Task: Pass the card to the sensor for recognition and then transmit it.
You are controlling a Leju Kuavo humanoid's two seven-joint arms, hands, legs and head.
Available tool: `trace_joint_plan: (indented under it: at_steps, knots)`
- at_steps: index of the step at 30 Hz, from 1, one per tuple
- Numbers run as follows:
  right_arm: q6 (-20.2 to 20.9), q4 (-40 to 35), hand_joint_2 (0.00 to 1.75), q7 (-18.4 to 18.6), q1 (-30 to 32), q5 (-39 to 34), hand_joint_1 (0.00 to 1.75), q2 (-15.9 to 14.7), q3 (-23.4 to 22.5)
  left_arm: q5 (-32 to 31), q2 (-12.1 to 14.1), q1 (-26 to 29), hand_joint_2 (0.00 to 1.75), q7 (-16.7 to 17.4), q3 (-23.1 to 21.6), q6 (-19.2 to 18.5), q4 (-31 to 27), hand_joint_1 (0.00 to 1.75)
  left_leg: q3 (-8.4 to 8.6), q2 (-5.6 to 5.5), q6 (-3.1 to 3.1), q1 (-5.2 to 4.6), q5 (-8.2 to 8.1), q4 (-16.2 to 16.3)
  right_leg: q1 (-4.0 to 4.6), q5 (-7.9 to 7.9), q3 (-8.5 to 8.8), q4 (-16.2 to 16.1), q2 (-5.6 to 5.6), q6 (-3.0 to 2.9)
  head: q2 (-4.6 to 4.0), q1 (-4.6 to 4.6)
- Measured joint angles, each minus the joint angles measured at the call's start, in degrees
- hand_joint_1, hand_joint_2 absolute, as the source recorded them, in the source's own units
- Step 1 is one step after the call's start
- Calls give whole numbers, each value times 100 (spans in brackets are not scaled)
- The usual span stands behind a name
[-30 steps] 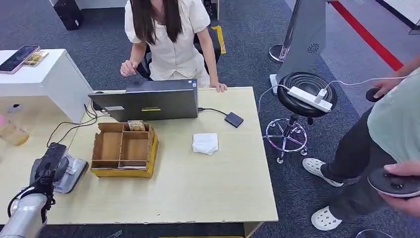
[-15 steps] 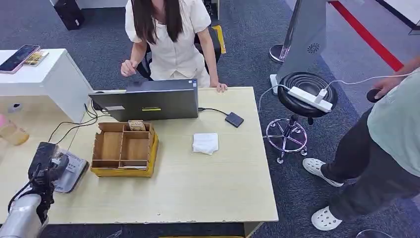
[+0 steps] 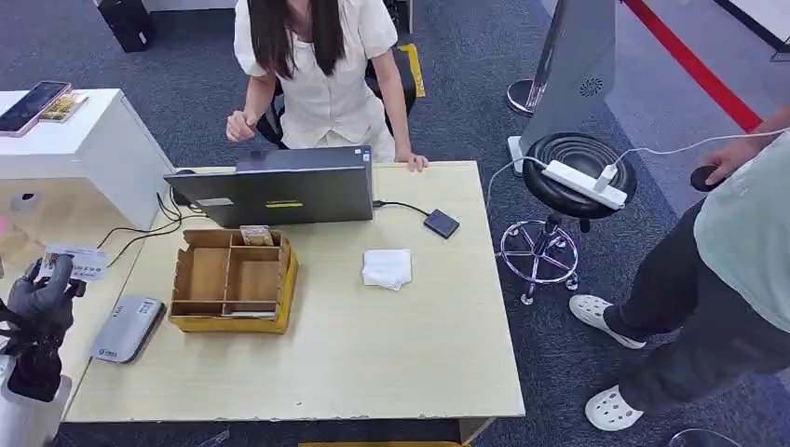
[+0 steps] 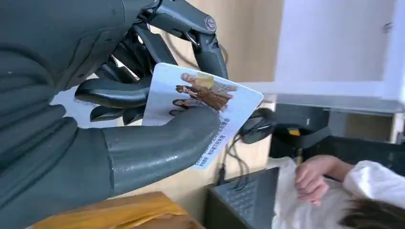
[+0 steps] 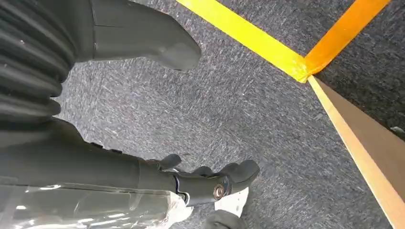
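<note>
The left hand [image 3: 42, 293] pinches the card [image 3: 79, 263] between thumb and fingers [image 4: 119, 93], held up left of the tray [image 3: 233, 279], off the table [image 3: 373, 354]; in the left wrist view the card [image 4: 200, 112] shows printed figures and text. The sensor [image 3: 126, 328] lies flat on the table just left of the tray, below the raised card and apart from it. A laptop [image 3: 279, 193] stands behind the tray; a person [image 3: 317, 65] sits behind that. A white cloth [image 3: 386, 268] lies right of the tray. The right hand [image 5: 191, 183] hangs over grey carpet [image 5: 248, 109] beside yellow tape [image 5: 258, 45], fingers loosely apart, holding nothing.
</note>
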Motion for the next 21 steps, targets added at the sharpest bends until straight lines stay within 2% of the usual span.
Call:
trace_joint_plan:
  at_steps: [2, 4, 7, 11, 14, 21]
  knots:
    - [18, 0, 175, 20, -5, 26, 14, 0, 0, -122, 9, -206, 175, -24, -24, 157, -2, 175, -5, -1, 2, 2, 2, 1, 1, 2, -1, 0, -1, 2, 0, 4]
    - [50, 0, 175, 46, -17, 31, 0, 0, 0, -188, 11, -439, 175, -24, -92, 240, 13, 175, -6, -3, 2, 1, 3, 1, 1, 6, 0, 0, -4, 7, 0, 2]
    - [-76, -2, 175, 66, -33, 37, 0, 0, 0, -459, 6, -793, 175, -94, -278, 437, 103, 175, -6, -2, 1, 1, 7, 3, 1, 12, -5, 0, -2, 5, 0, 0]
    - [-199, -2, 175, 166, -69, 92, 0, 0, 0, -1115, -39, -1414, 175, -125, -724, 771, 422, 175, -12, -3, 5, 0, 12, 8, 0, 16, -6, 0, -6, 8, 0, 4]
    - [-199, -2, 175, 216, -85, 116, 0, 2, 0, -1564, -155, -1838, 175, -146, -1131, 882, 693, 175, -16, -4, 10, -1, 15, 11, -1, 24, -6, 0, -5, 9, 0, 0]
    - [-195, -11, 175, 260, -116, 157, 0, 9, 0, -2077, -455, -2404, 175, -177, -1760, 1021, 1041, 175, -23, 0, 10, -2, 15, 16, -1, 31, -15, -1, 5, 13, 0, 2]
